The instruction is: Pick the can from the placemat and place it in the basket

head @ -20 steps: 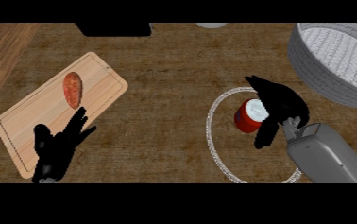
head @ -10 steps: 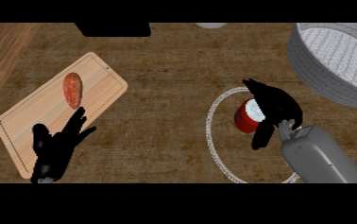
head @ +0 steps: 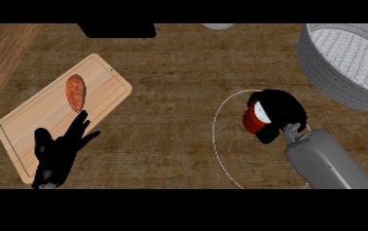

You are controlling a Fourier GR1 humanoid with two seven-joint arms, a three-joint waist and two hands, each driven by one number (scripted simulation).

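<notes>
A red can (head: 253,119) with a pale top sits inside the white-rimmed round placemat (head: 218,127) at the right of the head view. My right hand (head: 282,108) is curled round the can, fingers over its far side and thumb below it, hiding most of it. The grey mesh basket (head: 334,67) stands at the upper right edge, beyond the placemat. My left hand (head: 61,149) rests open at the lower left, fingers up, over a wooden board.
A wooden cutting board (head: 43,113) lies at the left with a reddish sweet potato (head: 75,92) on it. A black object (head: 117,29) and a small grey round thing (head: 218,26) sit along the far edge.
My right hand has closed further around the can and the forearm has shifted slightly left. The left hand has not moved.
</notes>
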